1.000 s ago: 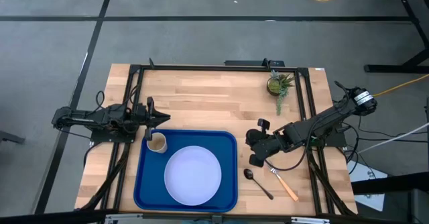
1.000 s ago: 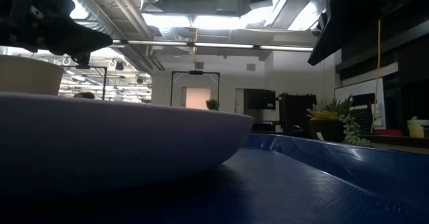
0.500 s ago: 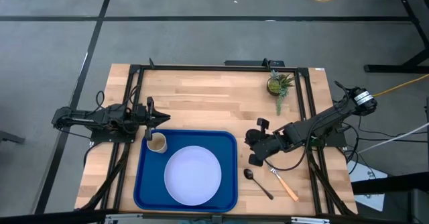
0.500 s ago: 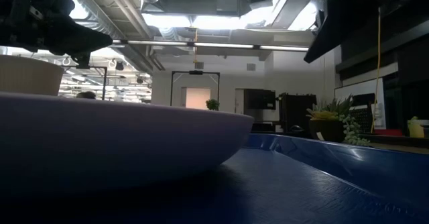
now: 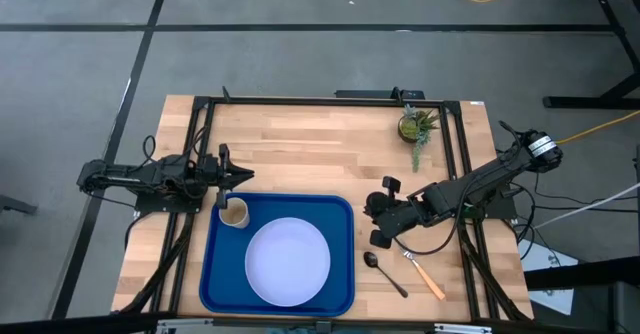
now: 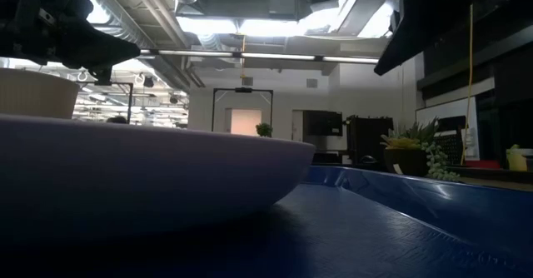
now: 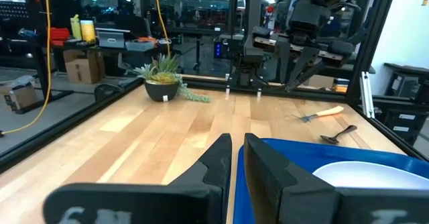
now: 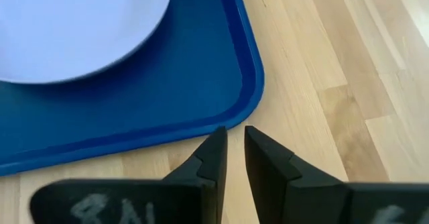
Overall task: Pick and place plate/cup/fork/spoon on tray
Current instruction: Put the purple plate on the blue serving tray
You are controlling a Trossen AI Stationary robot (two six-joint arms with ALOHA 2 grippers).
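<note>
The blue tray (image 5: 340, 274) lies at the table's near middle. The pale plate (image 5: 288, 261) lies flat on it, and the tan cup (image 5: 234, 213) stands upright in its far left corner. The dark spoon (image 5: 383, 271) and the tan-handled fork (image 5: 425, 274) lie flat on the wood to the tray's right. My left gripper (image 5: 234, 182) is shut and empty, just beyond the cup on its far side. My right gripper (image 5: 373, 212) is slightly open and empty, above the wood by the tray's right rim and beyond the spoon; its wrist view shows the tray's corner (image 8: 255, 83).
A small potted plant (image 5: 415, 126) stands at the table's far right. Black frame rails (image 5: 200, 154) run along the table's left, right and far sides. Bare wood lies between the tray and the far rail.
My right gripper has drifted a little toward the table's left, nearer the tray. The plate, cup, spoon and fork lie as before.
</note>
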